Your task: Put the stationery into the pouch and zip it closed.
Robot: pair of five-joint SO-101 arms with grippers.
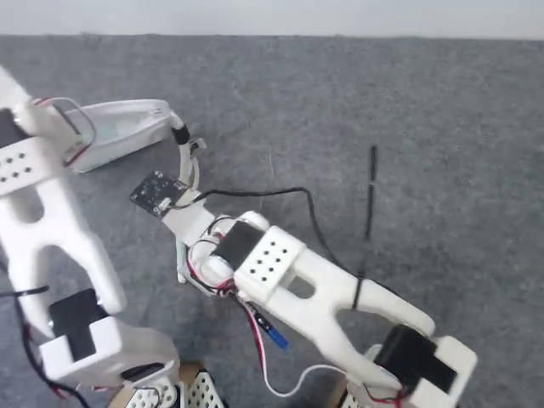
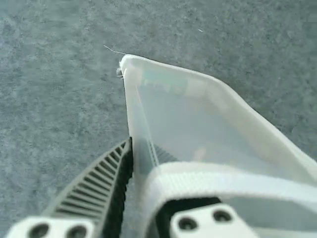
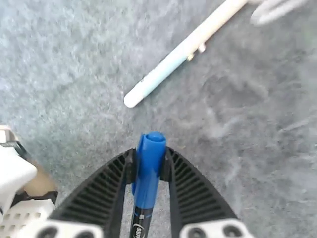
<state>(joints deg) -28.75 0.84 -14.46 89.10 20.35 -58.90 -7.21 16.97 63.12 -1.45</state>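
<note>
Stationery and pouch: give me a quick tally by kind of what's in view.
pouch: 1
blue marker: 1
white pen: 1
Total: 3

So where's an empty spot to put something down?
Lots of bare mat right of the black cable tie on the right arm, and a wide patch between that tie and the pouch. It is crowded by the pouch, the left arm, the white pen and the right arm holding a blue pen.
</note>
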